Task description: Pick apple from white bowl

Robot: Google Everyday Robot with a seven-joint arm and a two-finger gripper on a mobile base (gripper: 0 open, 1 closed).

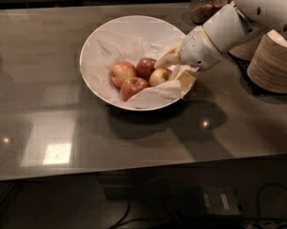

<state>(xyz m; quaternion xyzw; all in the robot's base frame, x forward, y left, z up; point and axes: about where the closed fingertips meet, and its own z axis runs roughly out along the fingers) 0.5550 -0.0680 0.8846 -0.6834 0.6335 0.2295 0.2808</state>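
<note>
White robot gripper (170, 69) reaches into the glossy white bowl (128, 25), fingers spread.
Red apple with pale yellow-green patch (159, 76) sits rightmost, just by the fingertips; glossy grey tabletop (133, 137), dim room.
</note>
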